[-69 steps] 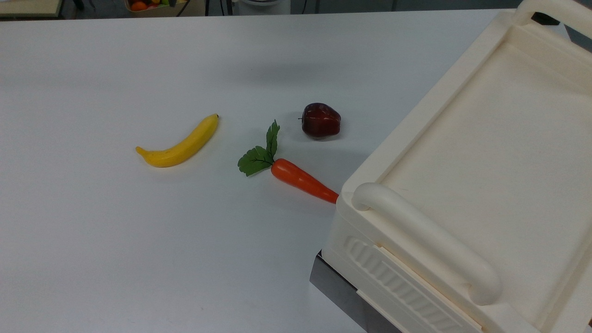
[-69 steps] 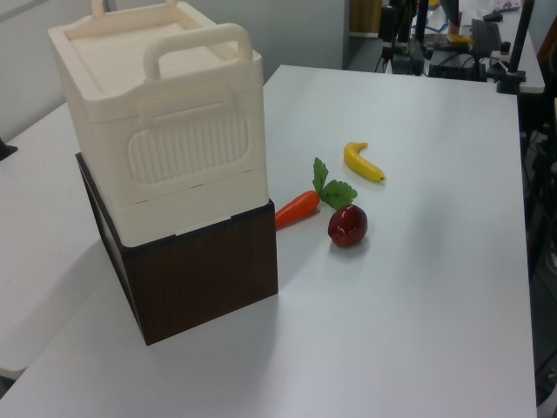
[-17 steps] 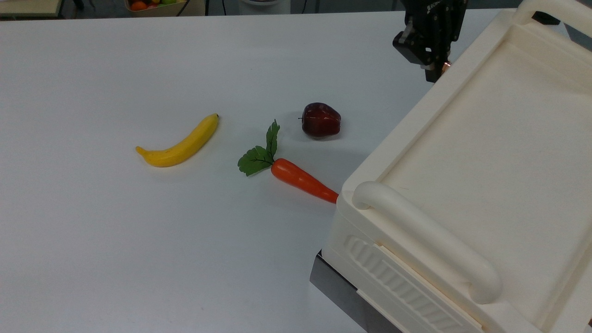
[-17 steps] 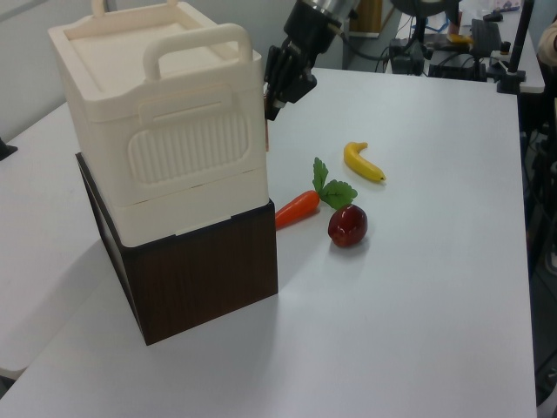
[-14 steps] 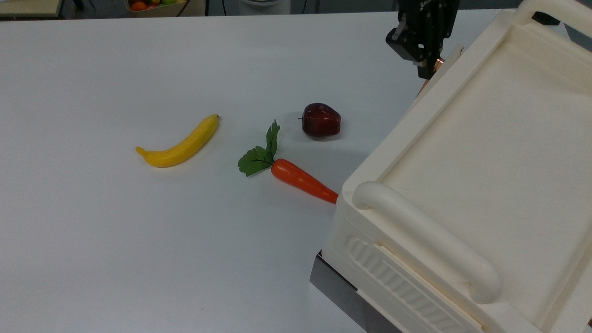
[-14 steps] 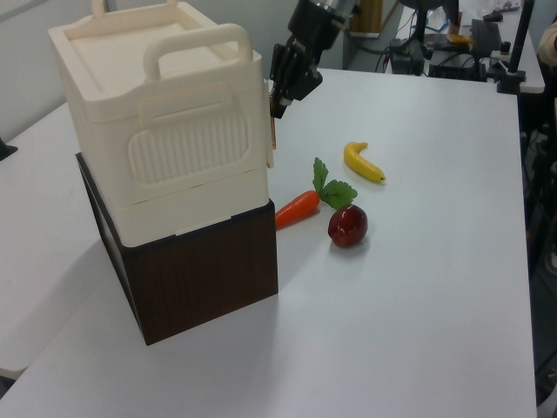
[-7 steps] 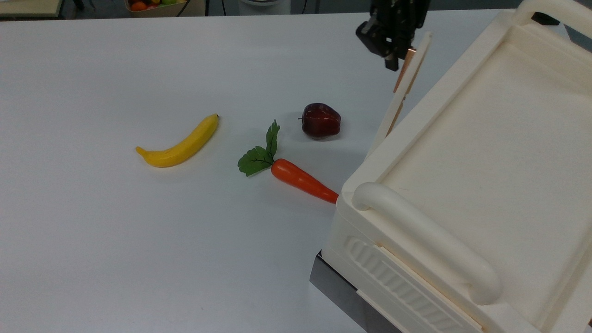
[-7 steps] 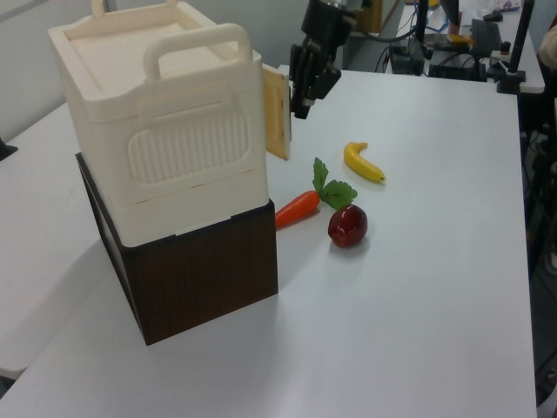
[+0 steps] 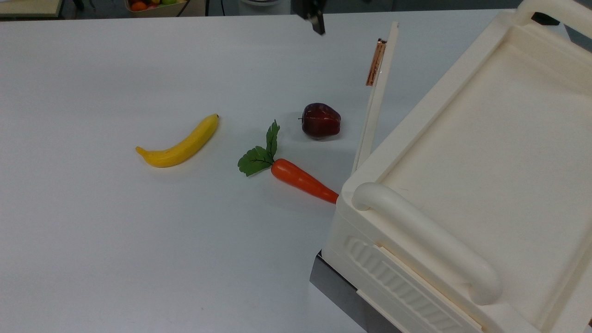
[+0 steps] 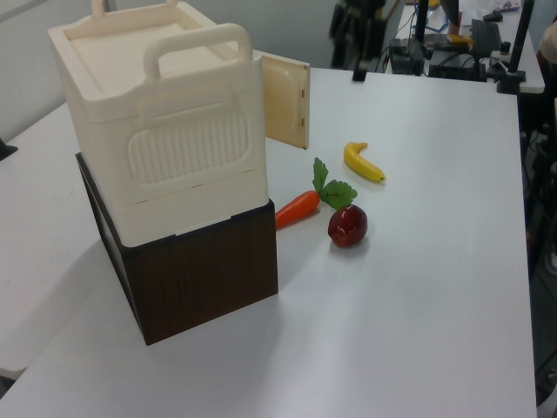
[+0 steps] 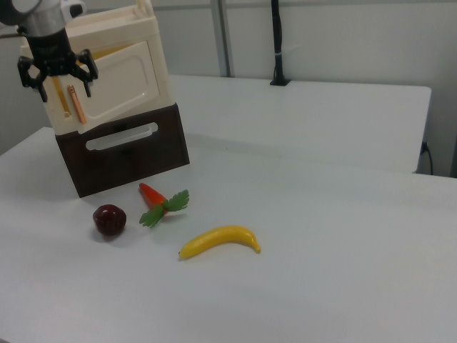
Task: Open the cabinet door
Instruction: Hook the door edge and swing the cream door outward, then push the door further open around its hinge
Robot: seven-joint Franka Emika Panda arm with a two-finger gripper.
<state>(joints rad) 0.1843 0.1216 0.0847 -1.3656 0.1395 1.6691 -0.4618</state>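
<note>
Right view: cabinet door [image 11: 121, 84] is standing swung out from the cream cabinet [image 11: 100, 43]; pincer [image 11: 57, 80] is hovering just off its copper handle [image 11: 76, 104], fingers spread wide, gripping nothing.

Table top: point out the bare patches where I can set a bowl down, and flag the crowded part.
Bare table lies on the top view's left of the banana, and along the top view's bottom edge below the carrot. It is crowded where the apple and carrot sit beside the swung-open cabinet door.
</note>
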